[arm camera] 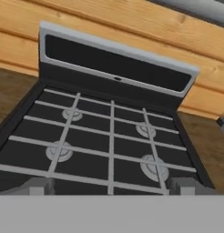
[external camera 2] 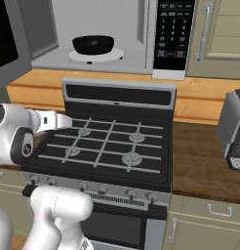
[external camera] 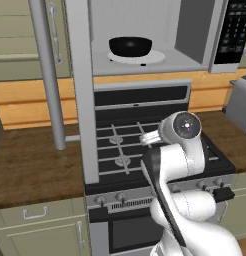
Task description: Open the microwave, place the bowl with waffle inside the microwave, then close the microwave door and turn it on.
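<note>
Bowl: the small round glossy black bowl with waffle (external camera: 130,46) sits on the white round turntable (external camera: 154,57) inside the large silver-framed microwave (external camera: 145,64); you cannot see its contents.
Door: the wide silver-framed microwave door (external camera: 85,100) stands swung out to the left, edge-on in the left base view, with its long vertical silver bar handle (external camera: 49,75) on the outer side.
Claw: your two-finger gripper (arm camera: 112,185) has its tips spread as wide as they go and nothing between them; it hangs over the front of the black gas stove (arm camera: 109,136), well below the microwave.
Step in hand: by the look of it, the loading is done and closing the door comes next.
Approach: lift the hand clear of the stove's grates and go round the outer face of the door, not through the opening, so you stay away from the bowl.
Contact: push on the flat outer side near the handle edge, far from the hinge, where a light push should turn it most easily.
Risk: the door's edge stands close to your arm's path; swing wide of it rather than clipping it.
After: the black button panel (external camera 2: 173,31) on the microwave's right side waits for the start press.
</note>
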### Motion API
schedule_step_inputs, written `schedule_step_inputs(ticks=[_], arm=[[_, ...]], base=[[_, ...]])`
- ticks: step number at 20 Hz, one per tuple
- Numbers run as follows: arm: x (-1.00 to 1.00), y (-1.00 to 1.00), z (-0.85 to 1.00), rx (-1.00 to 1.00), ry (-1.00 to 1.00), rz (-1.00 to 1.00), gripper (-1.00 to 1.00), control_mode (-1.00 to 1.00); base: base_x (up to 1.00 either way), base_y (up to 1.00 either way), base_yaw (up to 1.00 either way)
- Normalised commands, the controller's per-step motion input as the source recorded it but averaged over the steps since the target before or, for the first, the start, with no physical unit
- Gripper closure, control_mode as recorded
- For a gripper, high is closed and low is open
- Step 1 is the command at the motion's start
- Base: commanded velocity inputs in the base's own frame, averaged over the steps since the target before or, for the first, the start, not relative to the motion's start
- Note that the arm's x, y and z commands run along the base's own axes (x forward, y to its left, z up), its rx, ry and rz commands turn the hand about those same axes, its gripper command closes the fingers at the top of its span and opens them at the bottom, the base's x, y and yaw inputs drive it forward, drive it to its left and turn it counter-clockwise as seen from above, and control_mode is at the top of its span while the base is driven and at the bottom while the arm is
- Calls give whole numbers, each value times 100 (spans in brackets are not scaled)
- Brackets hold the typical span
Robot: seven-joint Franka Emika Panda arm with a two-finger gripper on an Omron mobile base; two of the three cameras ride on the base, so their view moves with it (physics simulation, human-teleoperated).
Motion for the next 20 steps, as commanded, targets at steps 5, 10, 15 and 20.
schedule_step_inputs(ticks=[5,10,15,20], arm=[[9,49,-64,-21,-16,-1,-100,-100],[1,67,-55,-21,-17,-8,-100,-100],[0,74,-34,-17,-16,-12,-100,-100],[-4,75,-21,-14,-16,-11,-100,-100]], base=[[0,0,0],[0,0,0],[0,0,0],[0,0,0]])
